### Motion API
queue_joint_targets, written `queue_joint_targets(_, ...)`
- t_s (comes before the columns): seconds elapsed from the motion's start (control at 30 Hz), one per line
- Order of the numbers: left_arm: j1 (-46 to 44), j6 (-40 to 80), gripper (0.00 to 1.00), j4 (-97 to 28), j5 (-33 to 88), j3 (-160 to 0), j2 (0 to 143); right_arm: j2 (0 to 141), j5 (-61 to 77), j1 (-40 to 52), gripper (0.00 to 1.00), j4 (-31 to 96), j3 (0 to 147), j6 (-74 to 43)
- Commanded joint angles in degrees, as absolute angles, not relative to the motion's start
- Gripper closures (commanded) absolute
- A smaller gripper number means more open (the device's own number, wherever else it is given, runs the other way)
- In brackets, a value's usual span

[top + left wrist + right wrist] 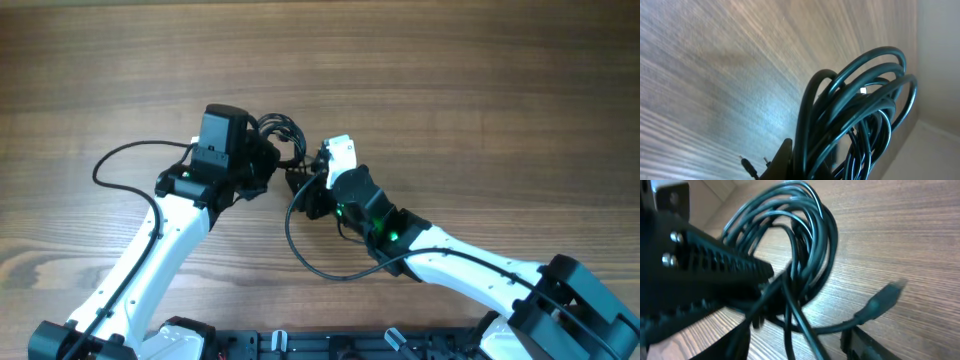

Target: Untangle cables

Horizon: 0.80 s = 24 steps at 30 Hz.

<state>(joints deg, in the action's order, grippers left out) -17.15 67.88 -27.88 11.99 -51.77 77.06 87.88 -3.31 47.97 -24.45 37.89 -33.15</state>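
The cables are a coiled bundle of thin dark cords at the table's middle, between my two grippers. My left gripper is shut on the bundle's left side. In the left wrist view the cables' loops fill the right half next to one finger, with two small plug tips beside it. My right gripper is open. In the right wrist view its fingers stand either side of a few strands of the cables, and a plug end hangs above the wood.
The wooden table stretches all around. The right arm's own cable loops toward the front and back along the arm. The left arm's own cable arcs to the left. The left gripper's ribbed finger crosses the right wrist view.
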Motion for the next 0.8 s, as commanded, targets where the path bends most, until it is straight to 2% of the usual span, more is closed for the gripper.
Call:
queue_joint_targets(0.0,-17.15,71.05,0.96,-27.9,15.2,-51.77,76.16,89.03,-2.52,48.16,0.53,-24.73,38.68,-33.01)
queue_joint_targets(0.23,-16.05,73.23,0.96,-27.88,17.15,-51.77,76.16,89.06,-1.21,48.16,0.75,-21.5,38.68,-33.06)
queue_joint_targets(0.43,-10.72,74.22,0.96,-27.9,21.06,-51.77,76.16,89.06,3.09,48.16,0.78,-20.05,38.68,-33.12)
queue_joint_targets(0.6,-8.78,73.65,0.96,-27.92,22.72,-51.77,76.16,89.03,7.22,48.16,0.95,-20.53,38.68,-33.15)
queue_joint_targets(0.73,-8.78,72.66,0.96,-27.94,23.14,-51.77,76.16,89.03,7.84,48.16,0.95,-21.21,38.68,-33.12)
queue_joint_targets(0.77,-8.78,72.69,0.96,-27.94,23.18,-51.77,76.16,89.03,8.08,48.16,0.91,-21.56,38.68,-33.19)
